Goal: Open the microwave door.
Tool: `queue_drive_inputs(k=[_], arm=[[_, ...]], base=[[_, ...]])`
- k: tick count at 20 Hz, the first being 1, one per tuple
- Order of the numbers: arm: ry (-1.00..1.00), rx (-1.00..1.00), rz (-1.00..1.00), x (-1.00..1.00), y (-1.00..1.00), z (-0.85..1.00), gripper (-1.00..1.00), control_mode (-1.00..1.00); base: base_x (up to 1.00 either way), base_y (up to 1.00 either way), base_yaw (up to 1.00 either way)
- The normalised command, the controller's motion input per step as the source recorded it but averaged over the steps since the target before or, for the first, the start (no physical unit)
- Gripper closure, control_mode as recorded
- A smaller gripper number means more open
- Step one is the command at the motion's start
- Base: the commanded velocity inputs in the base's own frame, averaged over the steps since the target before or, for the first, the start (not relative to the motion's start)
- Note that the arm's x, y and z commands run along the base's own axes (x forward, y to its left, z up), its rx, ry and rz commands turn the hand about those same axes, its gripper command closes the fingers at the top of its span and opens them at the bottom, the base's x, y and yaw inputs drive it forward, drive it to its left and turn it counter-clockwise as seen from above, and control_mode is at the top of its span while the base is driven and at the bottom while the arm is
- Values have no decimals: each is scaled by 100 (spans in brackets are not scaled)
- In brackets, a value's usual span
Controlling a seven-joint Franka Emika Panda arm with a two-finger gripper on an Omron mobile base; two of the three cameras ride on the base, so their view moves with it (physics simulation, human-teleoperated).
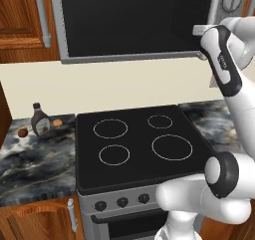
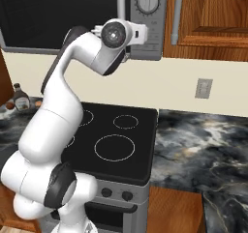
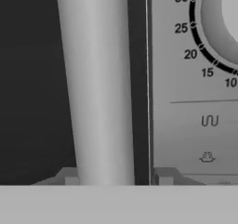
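The microwave (image 2: 145, 29) hangs above the stove, with a round dial (image 2: 147, 2) on its grey control panel (image 3: 195, 125). The microwave door (image 1: 134, 17) is a wide black glass panel, flush with the frame and closed. In the hand view its vertical grey bar handle (image 3: 97, 88) stands very close, between the black glass (image 3: 28, 79) and the panel. My gripper (image 3: 114, 177) is open, one fingertip (image 3: 69, 175) on each side of the bar. From the right base view my hand (image 2: 116, 34) sits right in front of the handle (image 2: 121, 0), hiding the fingers.
Below lies the black four-ring stove (image 1: 137, 142) with knobs on its front. A brown bottle (image 1: 40, 119) and small round items stand on the marble counter (image 1: 35, 159) to the left. Wooden cabinets (image 2: 213, 14) flank the microwave. A wall outlet (image 2: 203, 88) is at the right.
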Motion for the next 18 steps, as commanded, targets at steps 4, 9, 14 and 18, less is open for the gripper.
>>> queue_drive_inputs(k=[4, 9, 14, 18], arm=[[2, 0, 6, -76, -11, 13, 100, -100], [1, 0, 15, -100, -19, 31, 100, -100], [0, 0, 15, -100, -15, 23, 100, -100], [0, 0, 11, -100, -3, 13, 100, -100]], base=[[0, 0, 0], [0, 0, 0], [0, 0, 0], [0, 0, 0]])
